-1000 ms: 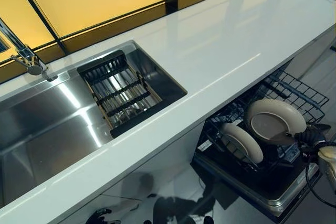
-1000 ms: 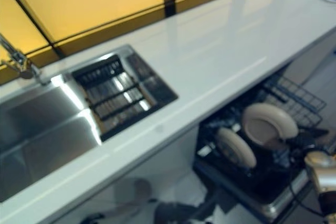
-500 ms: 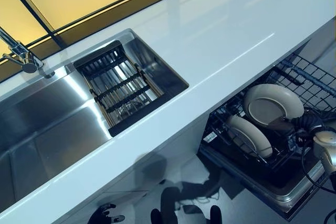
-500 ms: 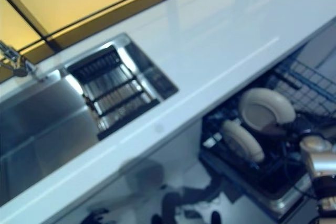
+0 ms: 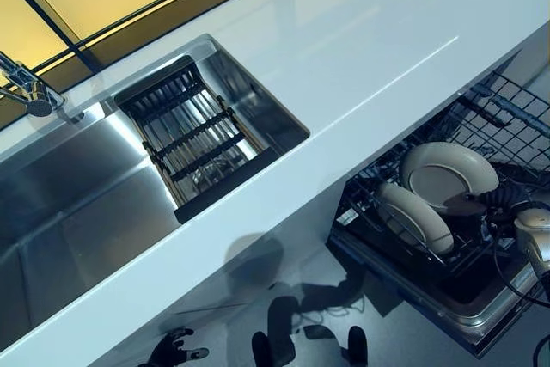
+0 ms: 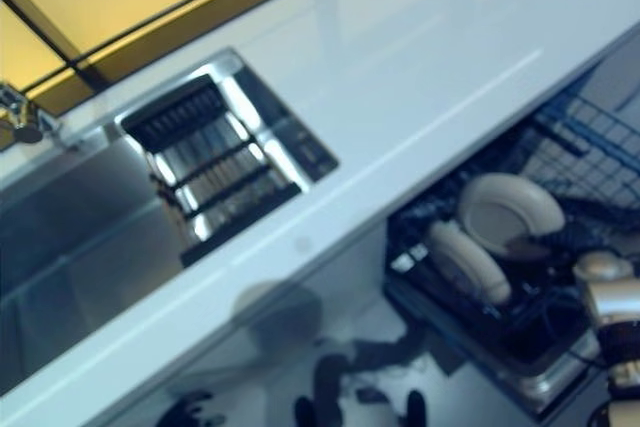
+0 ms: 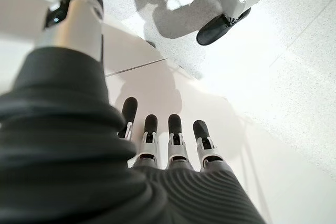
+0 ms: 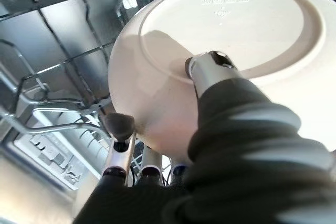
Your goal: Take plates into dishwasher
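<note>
Left eye view: white counter (image 5: 361, 58) runs diagonally w/ a steel sink (image 5: 77, 212) set in it; a dark slatted drain rack (image 5: 193, 139) sits in the sink's right end, faucet (image 5: 30, 96) at the far left edge. Below the counter's front edge the dishwasher rack (image 5: 481, 126) is pulled out, dark wire. Two cream plates in it: one plate (image 5: 414, 217) stands on edge in the tines, nearer the counter; a 2nd plate (image 5: 447, 174) just beside it, tilted, underside toward the camera, w/ the right hand (image 5: 503, 204) at its lower right rim. The left hand (image 5: 176, 350) shows low by the floor, well apart from the rack. Right eye view: same layout, softer; both plates in the rack, right arm coming in from lower right. Left wrist view: left hand (image 7: 168, 140) w/ fingers (image 7: 176, 127) straight and relaxed in a row, thumb apart, holding nothing, pale floor (image 7: 294, 51) past them. Right wrist view: 2nd plate's underside (image 8: 231, 40) fills the view; thumb pressed on its back, fingers (image 8: 118, 127) curled under the lower rim, so the right hand (image 8: 210, 72) pinches the plate. Rack wires (image 8: 58, 66) right behind it; can't tell if the plate's rim rests in the tines.
</note>
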